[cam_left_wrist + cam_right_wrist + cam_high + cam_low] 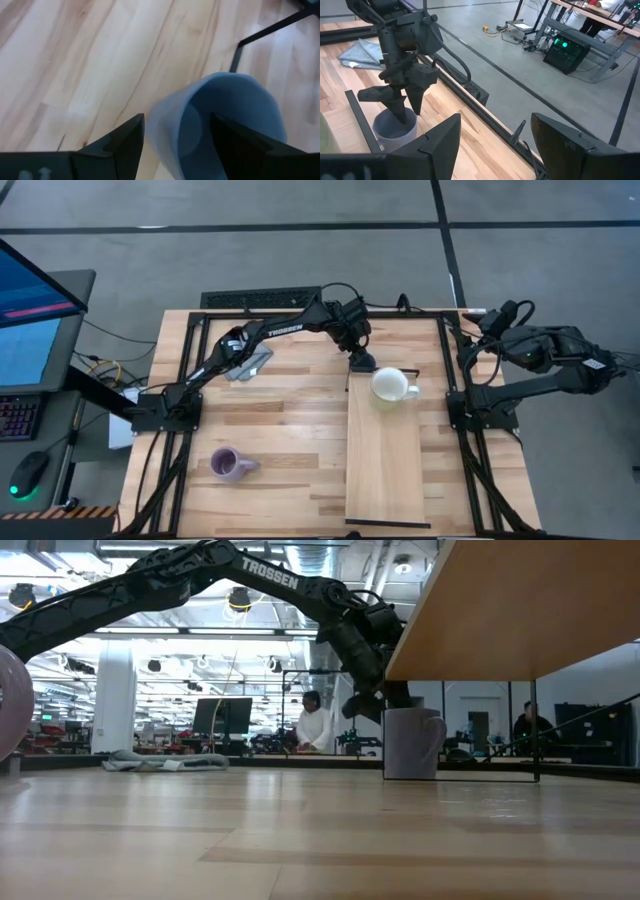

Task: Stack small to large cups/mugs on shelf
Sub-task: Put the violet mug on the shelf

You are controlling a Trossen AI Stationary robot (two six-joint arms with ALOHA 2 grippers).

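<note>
The slate blue mug stands upright on its base on the tabletop, just beyond the far end of the pale shelf plank. My left gripper is open and comes down onto the mug from above. One finger dips inside the rim and the other stands outside the wall. The cream-white mug sits upright on the shelf's far end. The lavender mug stands upright on the table's near left. My right gripper is open and waits off the table's right far corner. My left gripper straddles the blue mug's wall near the rim, fingers pointing down, one inside the hollow and one outside. A gap shows between the inner finger and the wall. I cannot tell whether either finger touches the mug, which stands on the table.
A grey folded cloth lies on the table's far left, under my left arm. The shelf's thin dark frame runs close beside the blue mug. Bare slatted tabletop lies between the shelf and the lavender mug. People sit at desks in the room behind.
</note>
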